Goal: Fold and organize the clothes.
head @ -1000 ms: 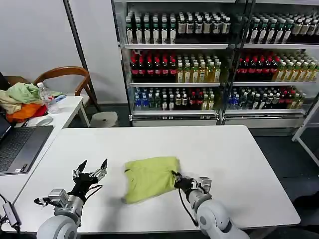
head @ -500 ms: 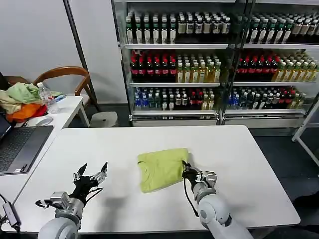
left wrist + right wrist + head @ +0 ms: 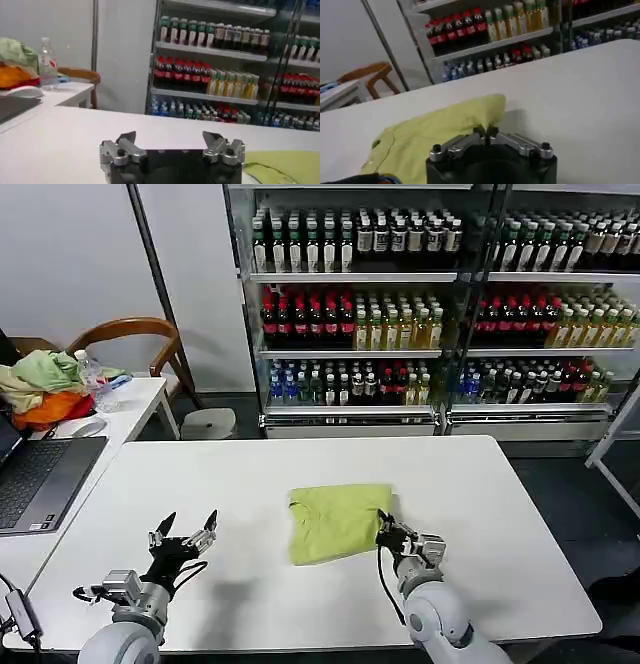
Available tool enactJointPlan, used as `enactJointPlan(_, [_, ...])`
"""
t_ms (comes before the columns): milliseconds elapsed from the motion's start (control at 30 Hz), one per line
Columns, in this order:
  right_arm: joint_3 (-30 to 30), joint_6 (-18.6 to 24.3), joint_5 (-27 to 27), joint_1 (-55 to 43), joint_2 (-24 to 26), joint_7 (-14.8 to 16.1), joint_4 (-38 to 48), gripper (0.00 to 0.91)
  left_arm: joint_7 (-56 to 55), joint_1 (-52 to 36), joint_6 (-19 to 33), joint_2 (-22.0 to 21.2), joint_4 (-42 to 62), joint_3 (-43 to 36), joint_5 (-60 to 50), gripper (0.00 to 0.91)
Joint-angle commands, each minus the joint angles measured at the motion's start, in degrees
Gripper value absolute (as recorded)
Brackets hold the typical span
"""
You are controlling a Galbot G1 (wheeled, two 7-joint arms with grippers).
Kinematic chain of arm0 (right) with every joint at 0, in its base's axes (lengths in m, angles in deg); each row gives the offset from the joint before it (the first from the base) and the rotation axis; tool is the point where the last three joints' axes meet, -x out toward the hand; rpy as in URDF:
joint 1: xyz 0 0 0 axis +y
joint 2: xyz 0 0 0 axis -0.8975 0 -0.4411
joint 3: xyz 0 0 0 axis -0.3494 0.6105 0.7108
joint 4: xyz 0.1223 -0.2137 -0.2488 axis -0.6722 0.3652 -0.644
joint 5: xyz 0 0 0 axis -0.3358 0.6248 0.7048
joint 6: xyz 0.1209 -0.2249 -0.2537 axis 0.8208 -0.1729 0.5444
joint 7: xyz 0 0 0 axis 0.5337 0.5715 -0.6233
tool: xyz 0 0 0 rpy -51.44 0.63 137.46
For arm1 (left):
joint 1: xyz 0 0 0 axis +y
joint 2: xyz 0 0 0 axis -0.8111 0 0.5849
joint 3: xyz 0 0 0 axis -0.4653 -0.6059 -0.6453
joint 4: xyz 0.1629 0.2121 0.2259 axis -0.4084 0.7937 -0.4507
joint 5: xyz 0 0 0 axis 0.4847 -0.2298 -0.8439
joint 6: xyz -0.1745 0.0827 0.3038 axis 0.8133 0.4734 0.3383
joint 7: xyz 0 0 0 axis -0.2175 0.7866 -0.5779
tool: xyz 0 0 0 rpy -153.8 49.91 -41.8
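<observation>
T-shirt [image 3: 337,521] folded, roughly square; right gripper [image 3: 386,527] jaws pinching its edge

Head camera high, looking down; wrist cameras low, near tabletop, facing bottle shelves [image 3: 400,314].

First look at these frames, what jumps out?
The folded lime T-shirt lies mid-table, the right gripper shut on its near right edge. The left gripper hovers open over bare white table to the shirt's left. Behind, shelves of bottled drinks span the back wall.
</observation>
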Motion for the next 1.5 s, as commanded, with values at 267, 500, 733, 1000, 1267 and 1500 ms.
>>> enactJointPlan(267, [-1.43,-4.35,0.85,1.53,2.31,2.4,-3.38,0.907,0.03,0.02,-0.08,-0.46,-0.38,-0.02,-1.11,0.907])
enactJointPlan(500, [-5.38,-7.96,1.27,4.25,6.19,3.93,-9.25,0.907,0.15,0.0,-0.19,-0.47,-0.59,-0.56,-2.18,0.907])
enactJointPlan(733, [-8.95,-5.42,12.14,3.95,8.14,9.54,-12.04,0.907,0.24,-0.34,-0.16,-0.47,-0.45,-1.13,-2.87,0.907])
enactJointPlan(1000, [-10.28,3.36,20.77,0.89,7.41,12.29,-9.02,0.907,2.29,-0.01,3.47,0.13,-1.96,-1.35,-6.59,0.907])
enactJointPlan(1267, [-12.44,7.06,25.56,1.21,7.59,14.09,-5.19,0.907,2.53,-2.82,10.07,2.94,0.14,0.26,-20.79,0.907])
enactJointPlan(1500, [-14.74,11.1,26.82,2.01,8.05,15.86,-3.29,0.907,5.13,-3.14,11.92,2.77,0.25,-0.2,-19.88,0.907])
